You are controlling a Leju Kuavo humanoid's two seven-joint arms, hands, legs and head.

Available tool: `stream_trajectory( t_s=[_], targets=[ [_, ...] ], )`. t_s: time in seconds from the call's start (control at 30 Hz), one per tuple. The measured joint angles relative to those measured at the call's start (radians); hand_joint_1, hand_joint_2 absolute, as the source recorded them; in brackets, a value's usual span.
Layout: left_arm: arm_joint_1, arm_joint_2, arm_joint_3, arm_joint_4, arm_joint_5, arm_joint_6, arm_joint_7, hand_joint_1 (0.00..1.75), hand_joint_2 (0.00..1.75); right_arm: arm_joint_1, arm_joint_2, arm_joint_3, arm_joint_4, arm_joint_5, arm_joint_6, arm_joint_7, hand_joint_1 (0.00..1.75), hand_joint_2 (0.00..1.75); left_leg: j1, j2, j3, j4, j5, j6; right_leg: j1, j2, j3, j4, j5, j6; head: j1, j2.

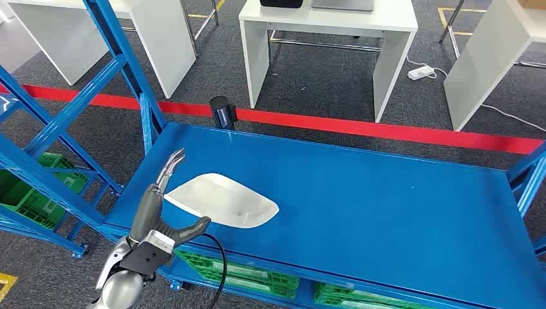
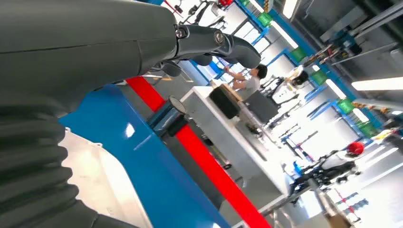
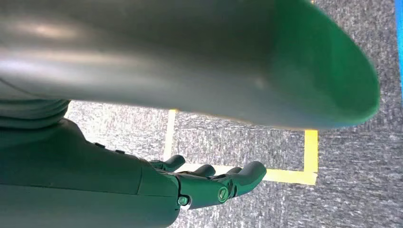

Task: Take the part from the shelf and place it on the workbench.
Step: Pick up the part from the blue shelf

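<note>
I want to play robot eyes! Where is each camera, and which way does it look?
Head view: high up, looking down at the blue shelf, white part and left hand.
Left wrist view: behind the left hand, facing the room.
Right wrist view: behind the hanging right hand, facing the floor.
Head and left wrist views share the part.

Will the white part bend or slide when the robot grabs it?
The white part looks like a thin, moulded shell, so it is probably stiff and light. Its glossy surface on the smooth blue shelf suggests it may slide if nudged. The left hand sits at its edge, fingers spread.
</note>
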Motion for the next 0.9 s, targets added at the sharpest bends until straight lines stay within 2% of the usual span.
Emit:
stream_trajectory(
  t_s=[0.17, 0.37, 0.53, 0.7, 0.9],
  targets=[
    [-0.042, 0.038, -0.030, 0.067, -0.199, 0.035, 0.072, 0.00, 1.75, 0.001, 0.000, 0.000, 0.000, 0.000, 0.000, -0.001, 0.00, 0.00, 0.000, 0.000, 0.002, 0.000, 0.000, 0.000, -0.001, 0.000, 0.004, -0.002, 0.000, 0.001, 0.000, 0.000],
    [-0.069, 0.100, -0.054, 0.177, -0.345, 0.056, 0.100, 0.00, 1.75, 0.007, -0.001, 0.000, 0.000, 0.000, 0.000, -0.004, 0.00, 0.00, -0.001, 0.000, 0.004, 0.000, 0.000, 0.000, -0.001, 0.000, 0.006, -0.004, 0.001, 0.002, 0.000, 0.000],
    [-0.123, 0.147, -0.084, 0.281, -0.465, 0.079, 0.127, 0.00, 1.75, 0.009, -0.002, -0.002, 0.000, 0.000, 0.000, -0.004, 0.00, 0.00, -0.001, 0.000, 0.004, 0.000, 0.000, 0.000, -0.001, 0.000, 0.006, -0.004, 0.001, 0.002, 0.000, 0.000],
    [-0.172, 0.180, -0.115, 0.388, -0.524, 0.097, 0.128, 0.00, 1.75, 0.009, -0.003, -0.004, 0.000, 0.002, 0.000, -0.001, 0.00, 0.00, -0.001, 0.000, 0.005, 0.000, 0.000, 0.000, -0.001, 0.000, 0.007, -0.004, 0.001, 0.002, 0.000, 0.000],
    [-0.206, 0.194, -0.135, 0.457, -0.537, 0.112, 0.125, 0.00, 1.75, 0.009, -0.003, -0.004, 0.000, 0.002, 0.000, 0.007, 0.00, 0.00, -0.001, 0.000, 0.005, 0.000, 0.000, 0.000, -0.001, 0.000, 0.007, -0.005, 0.001, 0.002, 0.000, 0.000]
  ],
)
